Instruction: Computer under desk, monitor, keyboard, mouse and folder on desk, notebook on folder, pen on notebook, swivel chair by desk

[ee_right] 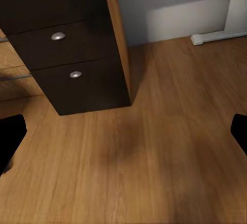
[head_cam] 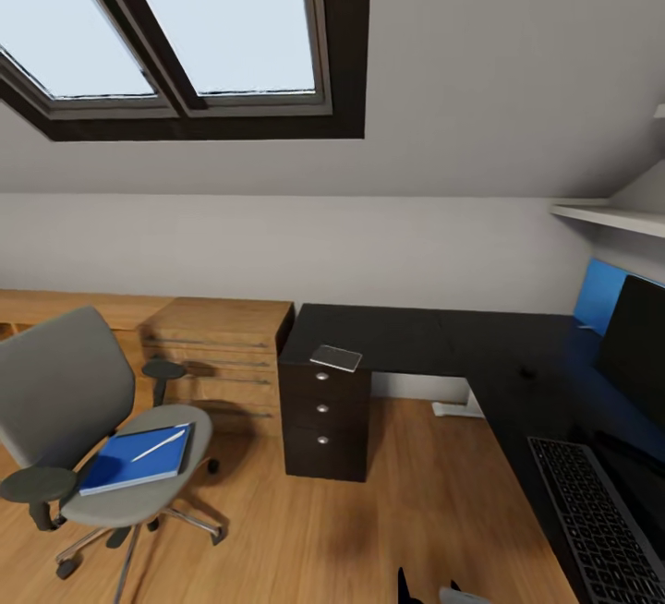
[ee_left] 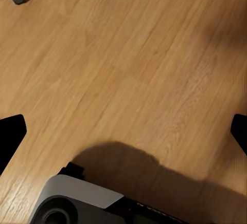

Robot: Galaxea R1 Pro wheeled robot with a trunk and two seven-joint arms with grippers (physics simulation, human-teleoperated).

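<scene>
Bedroom, attic type: sloped grey wall, dark-framed skylight (head_cam: 199, 31) overhead, light wood floor (head_cam: 416, 502).

Swivel chair (head_cam: 69, 401): grey seat and back, black armrests, chrome star base on castors. Stands on the floor at the left, well apart from the desk, in front of a low light-wood cabinet (head_cam: 217, 345).

Folder (head_cam: 137, 459): bright blue, lying flat on the chair seat.

Pen (head_cam: 158, 445): thin, white, lying slantwise on top of the folder.

Desk (head_cam: 416, 332): black top, L-shaped, white pedestal foot at the back, blue back panel (head_cam: 600, 295) at the far right. Dark three-drawer unit (head_cam: 323, 419) with round silver knobs under its left end.

Notebook (head_cam: 335, 358): small dark pad with pale edges, on the desk's left end, above the drawers.

Monitor (head_cam: 637, 350): black face, upright on the desk at the right edge of the head view.

Keyboard (head_cam: 600, 516): dark keys, flat on the desk just in front of the monitor.

Mouse (head_cam: 527, 371): a small dark shape on the black top, left of the monitor; hard to tell for sure.

Left pincer (ee_left: 123, 131): fingers spread wide, holding nothing, above bare floor and the robot's own base (ee_left: 77, 203).

Right pincer (ee_right: 123, 131): fingers spread wide, holding nothing, above the floor before the drawer unit.
</scene>
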